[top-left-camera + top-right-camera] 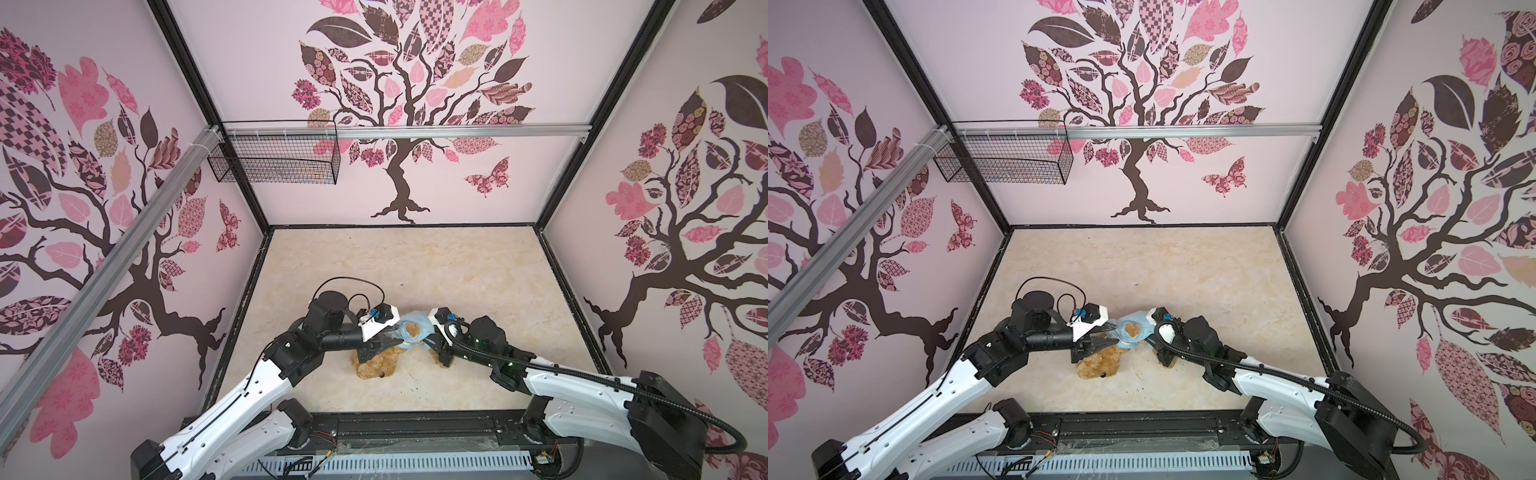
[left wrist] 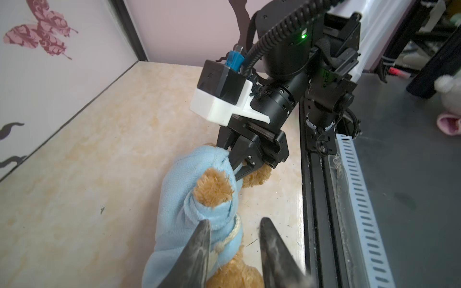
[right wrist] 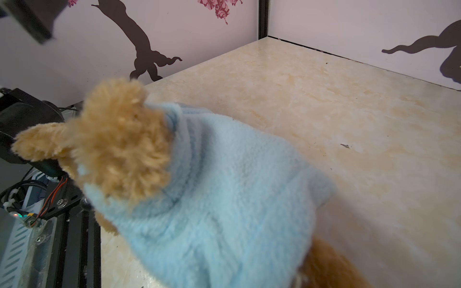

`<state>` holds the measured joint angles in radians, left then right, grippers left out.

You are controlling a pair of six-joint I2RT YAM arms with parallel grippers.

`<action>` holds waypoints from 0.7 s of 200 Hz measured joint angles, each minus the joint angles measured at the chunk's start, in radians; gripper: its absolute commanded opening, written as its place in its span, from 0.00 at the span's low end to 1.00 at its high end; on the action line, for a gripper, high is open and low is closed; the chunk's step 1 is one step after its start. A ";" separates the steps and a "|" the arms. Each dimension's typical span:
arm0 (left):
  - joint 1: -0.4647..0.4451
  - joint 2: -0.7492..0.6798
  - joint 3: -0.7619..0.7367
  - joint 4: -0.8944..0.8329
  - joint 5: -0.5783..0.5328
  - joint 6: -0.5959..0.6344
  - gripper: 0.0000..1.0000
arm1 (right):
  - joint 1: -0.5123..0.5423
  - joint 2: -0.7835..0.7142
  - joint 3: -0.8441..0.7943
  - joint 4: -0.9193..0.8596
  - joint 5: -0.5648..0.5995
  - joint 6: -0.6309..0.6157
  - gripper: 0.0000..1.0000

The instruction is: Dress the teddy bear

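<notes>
So the golden-brown shaggy plush teddy bear (image 1: 374,368) is lying on the beige marbled tabletop (image 1: 415,270). In both top views it's near the middle of the surface, a bit toward the front rail. Its head, dark nose showing, is at the 6 o'clock end of the bundle. A light blue fleece shirt (image 1: 420,318) is bunched over the body at the 12 o'clock end, and it looks lifted a bit between the two arms. One furry limb of the teddy bear (image 2: 213,189) pokes out of an opening in the shirt (image 2: 174,199), which the left wrist camera catches nicely.

The left gripper (image 1: 395,341) reaches in from 9 o'clock. Seen from its own wrist camera, the left gripper (image 2: 235,220) has its two dark fingers (image 2: 197,249) standing apart with a clear gap. One lies against the blue fleece, the other sits over the tabletop beside it, and the shirt isn't pinched between them.

The right gripper (image 1: 430,340) comes in from 3 o'clock. The left wrist camera shows the right gripper (image 2: 240,169) with its fingers together, nipping a fold of the shirt's edge right next to that limb. Its own wrist view is basically just shirt (image 3: 224,199) and teddy bear (image 3: 117,149) fur up close, with the fingers hidden.

There's another brown tuft under the right gripper, at about 4 o'clock from the shirt. Can't tell which part of the bear that is.
</notes>
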<state>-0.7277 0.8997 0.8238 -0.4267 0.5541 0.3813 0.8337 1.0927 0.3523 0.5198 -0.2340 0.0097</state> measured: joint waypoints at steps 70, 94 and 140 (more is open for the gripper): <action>-0.034 0.250 0.203 -0.103 -0.051 0.071 0.42 | 0.001 0.000 -0.003 0.000 -0.010 0.001 0.00; -0.038 0.301 0.236 -0.142 -0.037 0.091 0.42 | 0.001 0.000 -0.006 0.000 -0.010 0.001 0.00; -0.050 0.350 0.254 -0.199 -0.043 0.147 0.35 | 0.001 0.000 -0.006 0.000 -0.010 0.002 0.00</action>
<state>-0.7780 1.2495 1.0782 -0.6254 0.5114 0.5285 0.8345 1.0927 0.3466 0.5201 -0.2443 0.0116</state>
